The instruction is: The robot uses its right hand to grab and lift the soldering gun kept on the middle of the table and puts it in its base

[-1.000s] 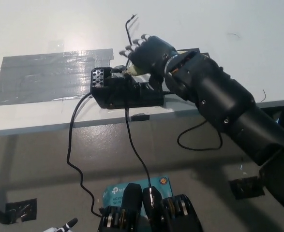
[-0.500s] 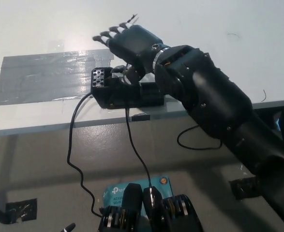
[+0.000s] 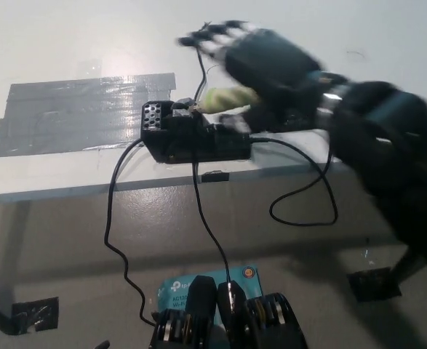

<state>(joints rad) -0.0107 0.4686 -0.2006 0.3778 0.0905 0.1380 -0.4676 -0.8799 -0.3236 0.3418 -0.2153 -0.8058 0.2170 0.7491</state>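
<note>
Placement apparently done: pale-handled soldering gun [image 3: 224, 98] lying across black box-shaped base [image 3: 195, 136]. Black right hand [image 3: 268, 62] at one o'clock above it, fingers spread wide, empty. Only withdrawal left, seemingly.

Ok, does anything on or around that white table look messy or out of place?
Black cables trail loosely off the white table's front edge from the black soldering base. Wrinkled grey tape strips cover the tabletop. The black right hand is blurred, fingers spread.

shiny grey tape [image 3: 82, 113], smooth white table [image 3: 68, 43]
</note>
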